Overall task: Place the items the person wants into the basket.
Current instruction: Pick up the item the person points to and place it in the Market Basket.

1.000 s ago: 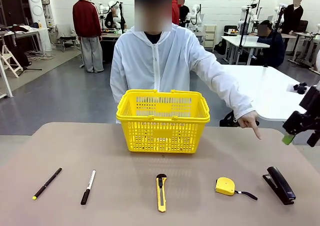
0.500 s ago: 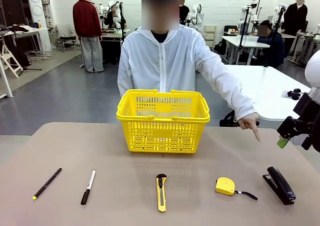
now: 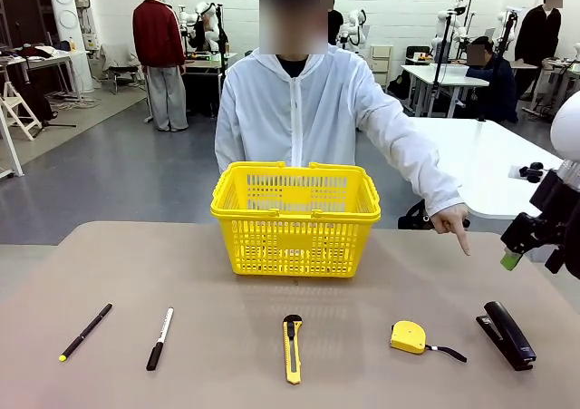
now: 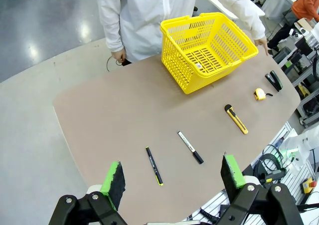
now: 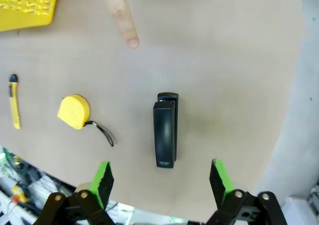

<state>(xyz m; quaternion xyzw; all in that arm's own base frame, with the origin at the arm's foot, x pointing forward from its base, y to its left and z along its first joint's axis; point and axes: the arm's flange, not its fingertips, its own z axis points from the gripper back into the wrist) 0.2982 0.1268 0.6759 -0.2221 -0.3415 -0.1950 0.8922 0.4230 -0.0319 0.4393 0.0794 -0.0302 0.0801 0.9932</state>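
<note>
My left claw (image 4: 172, 174) hangs high over the near left edge of the tan rounded table (image 4: 114, 115), green pads spread wide and empty. Just beyond its gap lies the thin black pen with the yellow tip (image 4: 154, 165), then toward its right pad the short white-barrelled marker with the black cap (image 4: 191, 147). Farther out on that side is the slim yellow-and-black utility knife (image 4: 235, 118). Bare tabletop surrounds all three. Far ahead stands the yellow lattice plastic shopping basket (image 4: 209, 48), handles folded down, with the person in the white jacket (image 3: 299, 110) behind it. My right claw (image 5: 161, 177) is also wide open and holds nothing. A squat yellow tape measure (image 5: 74, 112) lies off its left pad and a black stapler (image 5: 165, 130) is centred between its pads. The person's pointing hand (image 5: 121, 18) is beyond, and the table's edge runs past its right pad.
</note>
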